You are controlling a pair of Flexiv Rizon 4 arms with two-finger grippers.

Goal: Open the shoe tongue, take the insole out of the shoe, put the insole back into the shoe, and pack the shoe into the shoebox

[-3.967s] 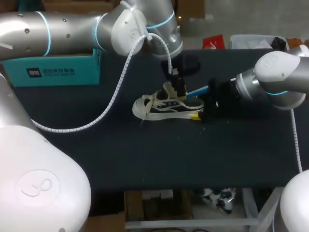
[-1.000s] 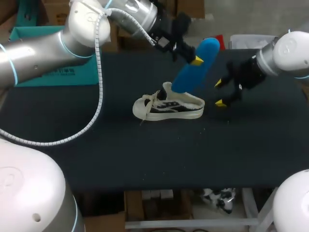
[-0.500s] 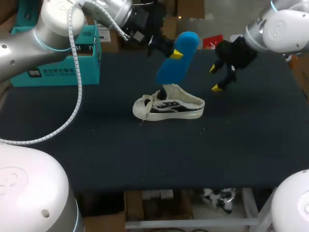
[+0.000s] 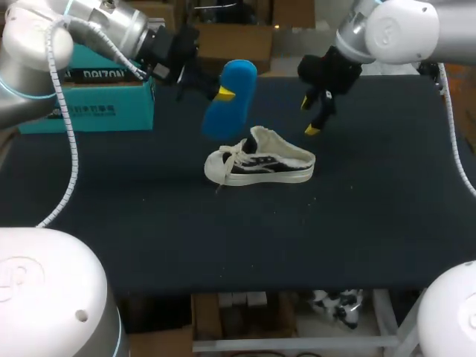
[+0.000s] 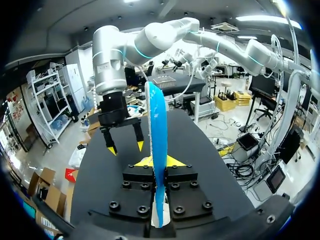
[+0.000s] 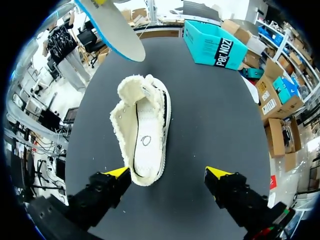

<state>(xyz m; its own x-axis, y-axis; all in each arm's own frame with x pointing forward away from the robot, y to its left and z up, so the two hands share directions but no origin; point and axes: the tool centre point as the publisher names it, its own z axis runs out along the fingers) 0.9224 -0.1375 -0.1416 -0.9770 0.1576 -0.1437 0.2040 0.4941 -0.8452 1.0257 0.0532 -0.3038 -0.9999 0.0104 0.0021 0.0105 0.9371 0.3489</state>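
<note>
I see a dark, matte table (image 4: pixel 223 245). One pale shoe (image 4: pixel 260 165) stands on its sole near the middle, toe toward my left and heel toward my right, with its laces loose and its mouth open upward. A teal box (image 4: pixel 89 111) sits at the far left corner, well apart from the shoe.

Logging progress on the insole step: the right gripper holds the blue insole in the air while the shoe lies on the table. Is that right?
Not quite: it is the left gripper that holds the blue insole in the air, shut on it from both sides, as the left wrist view shows. The right gripper is open and empty near the shoe, which does lie on the table.
</note>
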